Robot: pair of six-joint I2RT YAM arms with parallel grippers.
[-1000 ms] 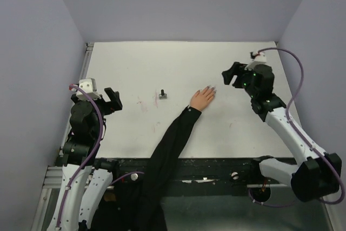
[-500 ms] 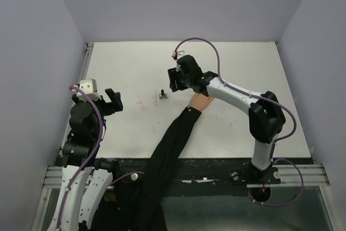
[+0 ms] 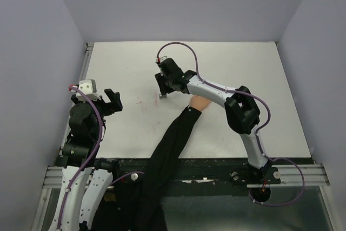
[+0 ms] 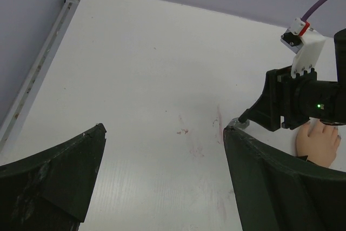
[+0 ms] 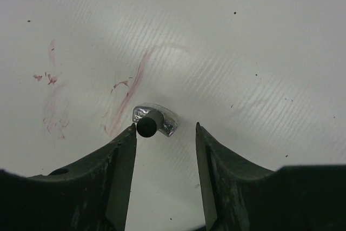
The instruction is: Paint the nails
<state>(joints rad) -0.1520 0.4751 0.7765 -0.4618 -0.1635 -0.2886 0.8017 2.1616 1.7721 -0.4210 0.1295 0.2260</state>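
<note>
Right gripper (image 5: 165, 129): fingers (image 5: 116, 166) spread, nothing pinched. A small flat silvery piece with a black knob sits in the gap at the tips. Its knob is right against one fingertip with a clear gap to the other; can't tell if it actually touches. Its base looks silvery under a round black knob and stands on the white table (image 3: 243, 68). Red smears (image 5: 125, 97) are on the table just beyond and beside the piece: one curved streak plus a few fainter blotches. Right arm is stretched across the table from its base at the near right. Its forearm passes over the fake hand (image 3: 199, 101), and a purple cable (image 3: 181, 46) loops above the wrist. Nails: not readable. In the top view the right arm covers the fingertips. In the left wrist view they run behind the right gripper's body, so only part of the pale peach hand shows. Fake hand lies flat mid-table, just right of the piece, fingers pointing away from the arm bases. The black sleeve (image 3: 172, 142) runs from its wrist diagonally back over the near table edge. Left gripper (image 3: 112, 100): fingers wide apart, holding nothing. It hangs over the left side of the table, well apart from the silvery piece and fake hand, aimed toward them.
</note>
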